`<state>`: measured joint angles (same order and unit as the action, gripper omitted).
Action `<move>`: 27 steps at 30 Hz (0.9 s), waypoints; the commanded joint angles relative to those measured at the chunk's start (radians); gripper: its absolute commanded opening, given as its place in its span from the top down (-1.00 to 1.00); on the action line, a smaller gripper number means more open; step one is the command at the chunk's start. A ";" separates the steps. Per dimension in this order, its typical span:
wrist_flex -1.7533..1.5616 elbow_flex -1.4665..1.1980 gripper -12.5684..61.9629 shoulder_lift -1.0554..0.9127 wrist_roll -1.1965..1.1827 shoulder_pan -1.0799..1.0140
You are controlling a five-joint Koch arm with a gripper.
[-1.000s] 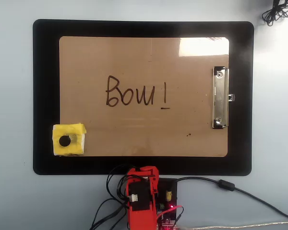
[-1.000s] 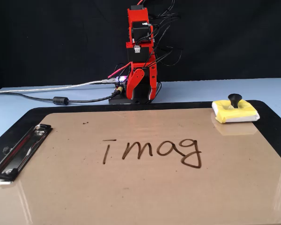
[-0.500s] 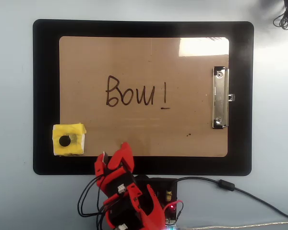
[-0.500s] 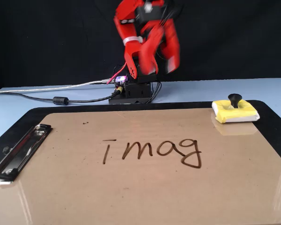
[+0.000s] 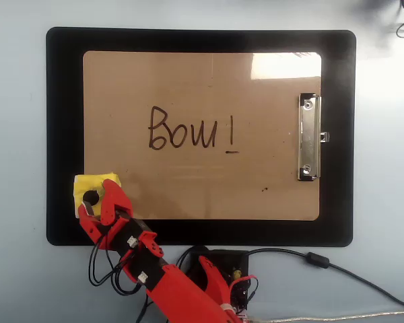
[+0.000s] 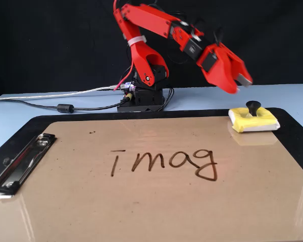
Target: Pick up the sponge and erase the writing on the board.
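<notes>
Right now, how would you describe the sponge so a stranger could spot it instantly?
Find the big tan board lying on the black mat. At its corner farthest from the silver clip sits the sponge: a small bright-yellow block, the only yellow thing, with a dark knob on top.

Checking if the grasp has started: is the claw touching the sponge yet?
Apart. The fixed view shows the claw hanging in the air above the sponge, with clear background between them. The overhead view only makes them overlap.

Bright yellow sponge (image 5: pixel 89 186) with a dark knob, tan-brown board (image 5: pixel 202 87) with dark brown writing (image 5: pixel 192 129) and a silver clip (image 5: pixel 308 137), black mat (image 5: pixel 337 134), pale blue table (image 5: pixel 17 134), red arm (image 6: pixel 156 25).
</notes>
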<state>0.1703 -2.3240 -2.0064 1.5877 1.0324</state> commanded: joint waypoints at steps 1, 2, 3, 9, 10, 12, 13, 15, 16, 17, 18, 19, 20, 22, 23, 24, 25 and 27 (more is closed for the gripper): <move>-0.222 0.003 -0.24 0.089 0.026 0.015; -0.256 0.005 -0.25 0.133 0.028 0.017; -0.279 0.009 -0.24 0.179 0.028 0.021; -0.443 -0.002 -0.25 0.341 0.028 0.055; -0.449 -0.003 -0.25 0.342 0.028 0.063; -0.451 -0.017 -0.25 0.342 0.026 0.077; -0.451 -0.026 -0.25 0.342 0.026 0.080; -0.453 -0.057 -0.25 0.342 0.026 0.081; -0.454 -0.069 -0.25 0.342 0.026 0.081; -0.454 -0.080 -0.25 0.344 0.026 0.084; -0.454 -0.083 -0.25 0.344 0.026 0.091; -0.456 -0.083 -0.25 0.344 0.026 0.098; -0.456 -0.081 -0.25 0.345 0.026 0.103; -0.457 -0.077 -0.24 0.364 0.026 0.104; -0.462 -0.074 -0.23 0.374 0.026 0.104; -0.482 -0.075 -0.19 0.382 0.026 0.104; -0.495 -0.077 -0.15 0.388 0.026 0.104; -0.520 -0.083 -0.08 0.403 0.026 0.101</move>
<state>-0.2961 -2.4053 -1.5938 1.5907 1.1213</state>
